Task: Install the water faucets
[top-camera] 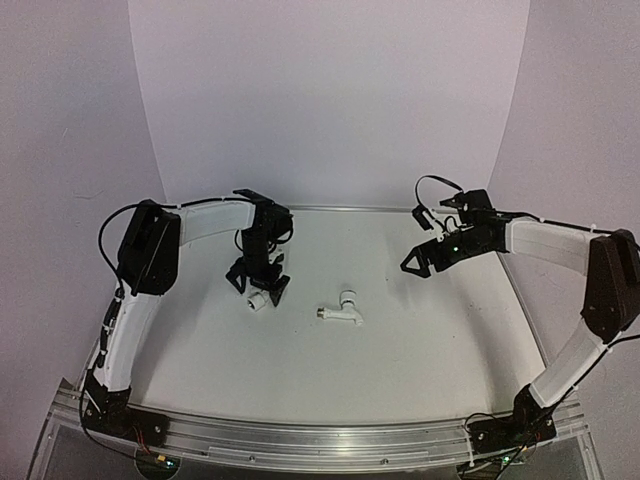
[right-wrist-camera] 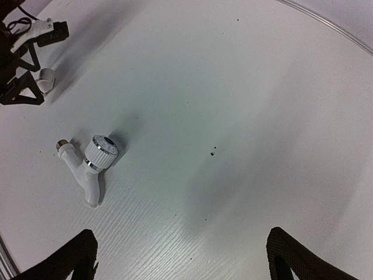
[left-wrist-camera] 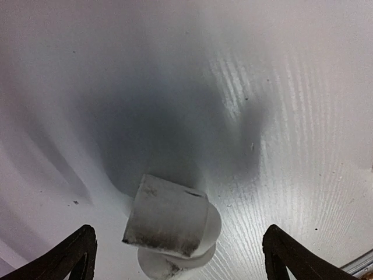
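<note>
Faucet parts lie apart on the white table (top-camera: 400,360). The tap (top-camera: 342,311) rests on its side near the middle, with its brass-coloured threaded end pointing toward the left arm's side and its round ribbed knob on the far side of the body. The short white fitting (top-camera: 257,299) sits near the tap on its left, directly under the left gripper (top-camera: 258,283), which points down at the table. In the left wrist view the dark fingers (left-wrist-camera: 78,254) are spread wide with the fitting (left-wrist-camera: 172,230) between them, its top smudged grey, and neither finger touches it. The right gripper (top-camera: 413,266) hangs over the right side of the table, well apart from the tap. Its fingers (right-wrist-camera: 303,256) are also spread, and only bare table shows between them.
</note>
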Controlling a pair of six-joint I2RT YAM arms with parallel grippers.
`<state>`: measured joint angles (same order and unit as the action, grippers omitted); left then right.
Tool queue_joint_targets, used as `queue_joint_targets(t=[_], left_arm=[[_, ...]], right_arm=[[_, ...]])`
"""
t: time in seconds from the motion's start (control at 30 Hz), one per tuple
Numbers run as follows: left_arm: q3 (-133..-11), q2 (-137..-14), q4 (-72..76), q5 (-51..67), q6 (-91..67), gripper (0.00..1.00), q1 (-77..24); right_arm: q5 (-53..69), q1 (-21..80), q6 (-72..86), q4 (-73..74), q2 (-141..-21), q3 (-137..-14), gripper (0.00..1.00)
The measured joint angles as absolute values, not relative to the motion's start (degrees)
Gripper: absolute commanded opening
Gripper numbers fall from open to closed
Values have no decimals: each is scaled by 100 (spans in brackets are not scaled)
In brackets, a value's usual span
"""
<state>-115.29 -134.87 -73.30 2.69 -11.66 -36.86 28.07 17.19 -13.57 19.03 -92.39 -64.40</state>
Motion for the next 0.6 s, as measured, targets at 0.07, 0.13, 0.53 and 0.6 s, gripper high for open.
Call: queue_joint_targets(t=[0.07,0.13,0.53,0.6], left_arm=[[-11638,-13682,-7441,290,-1117,93,-3686],[-11770,-13827,-7537,290,-1058,88,-3686],[-13010,-14529,-7662,298,-732,68,-3670],[-13010,-14529,-7664,299,-729,68,-3669]], right_arm=[[2805,1719,-1362,1903,-9197,-6440,98],[2805,1719,-1365,1903,-9165,-6440,98],[2790,1719,-1365,1918,-9159,-6440,98],[2790,1719,-1365,1918,-9159,-6440,98]])
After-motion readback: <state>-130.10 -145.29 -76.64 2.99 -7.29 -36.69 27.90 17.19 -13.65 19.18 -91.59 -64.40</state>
